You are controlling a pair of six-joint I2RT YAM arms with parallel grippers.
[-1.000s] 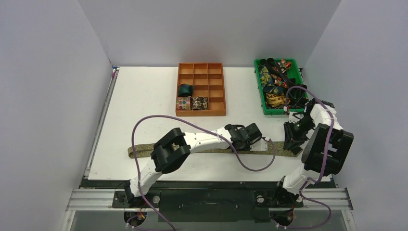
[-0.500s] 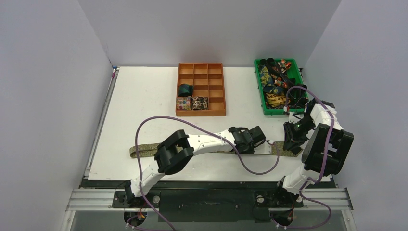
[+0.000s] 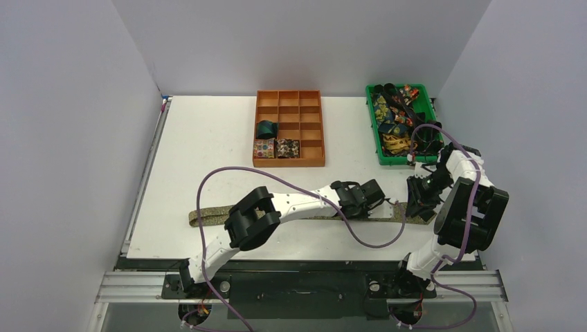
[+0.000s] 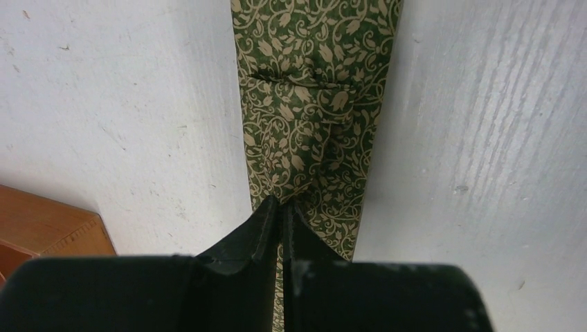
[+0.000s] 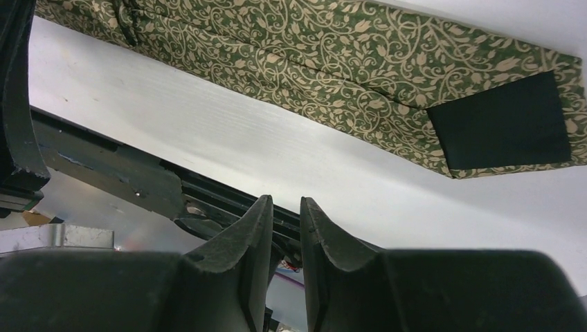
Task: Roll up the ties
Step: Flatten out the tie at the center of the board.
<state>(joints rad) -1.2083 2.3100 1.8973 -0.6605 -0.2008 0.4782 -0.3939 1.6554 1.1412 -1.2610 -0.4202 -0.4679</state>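
The table [image 3: 208, 138] is a flat white board with fine scratches and a faint grain, and plain pale grey walls [image 3: 297, 41] close it on three sides.

One long olive-green fabric tie with a gold vine pattern [image 3: 214, 216] lies flat under the two claws. The left claw [image 4: 282, 204] has its two black fingers pressed together, and their tips rest on the cloth [image 4: 304, 104]. I cannot tell if they pinch any fabric. Just ahead of these tips the cloth makes one small crosswise fold.

The right claw [image 5: 285, 207] has its fingers a little apart, with nothing between them. The wide end of the tie [image 5: 311, 62] lies ahead of it and carries one rectangular black patch [image 5: 500, 121].

Well beyond the left claw [image 3: 377, 200] stands one orange wooden tray with twelve square compartments [image 3: 289, 163]. Three of them hold small coils: a dark teal one [image 3: 266, 129], a multicolour floral one [image 3: 263, 149] and a dark flecked one [image 3: 288, 147].

Just beyond the right claw [image 3: 417, 207] stands one green plastic bin [image 3: 372, 117]. It is full of loose patterned ties, tangled too much to count
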